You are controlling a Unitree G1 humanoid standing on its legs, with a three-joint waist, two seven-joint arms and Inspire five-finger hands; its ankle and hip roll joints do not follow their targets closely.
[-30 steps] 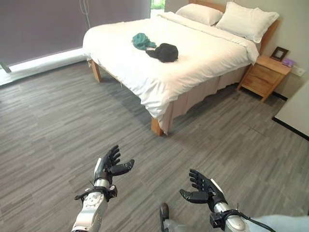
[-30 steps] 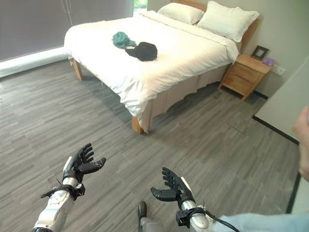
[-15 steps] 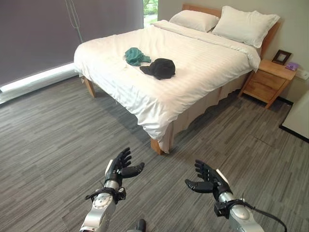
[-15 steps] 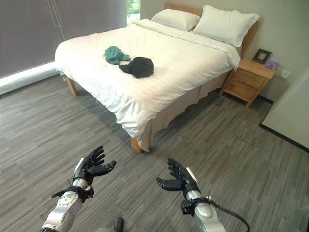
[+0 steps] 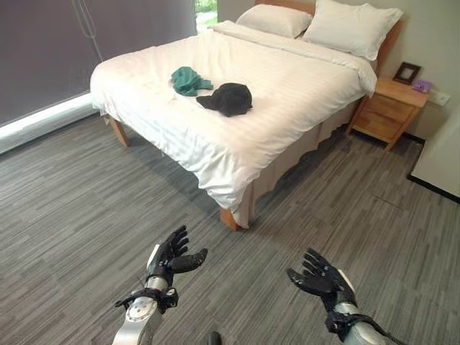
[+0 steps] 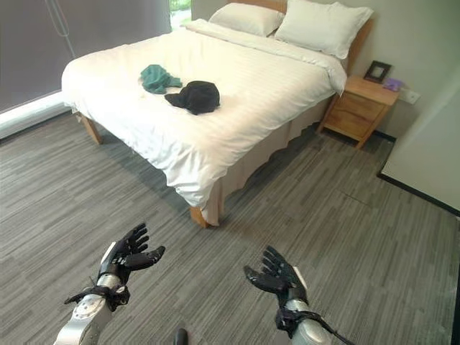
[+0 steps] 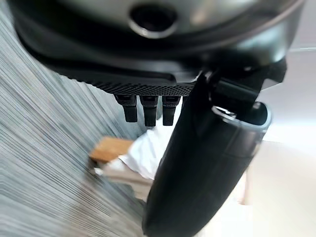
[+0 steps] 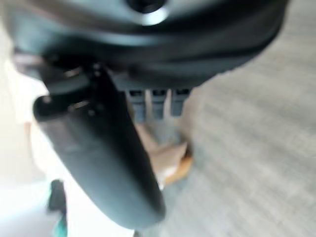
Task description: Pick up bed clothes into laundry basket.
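A black garment (image 5: 228, 98) and a teal garment (image 5: 188, 79) lie bunched side by side on the white bed (image 5: 287, 93), near its left half. My left hand (image 5: 168, 259) is held out low over the grey floor, fingers straight and empty, well short of the bed. Level with it, my right hand (image 5: 325, 279) is likewise open and empty. In the left wrist view the left hand (image 7: 197, 163) points at the bed's wooden leg (image 7: 107, 149) and hanging sheet.
Two pillows (image 5: 352, 25) rest at the headboard. A wooden nightstand (image 5: 392, 109) with a picture frame (image 5: 407, 72) stands right of the bed. A dark curtain (image 5: 86, 43) covers the window wall at the left. A pale panel (image 5: 440, 162) edges the right.
The camera has shifted, bringing the bed nearer and more to the left in view. Both hands stay open and empty in front of me.
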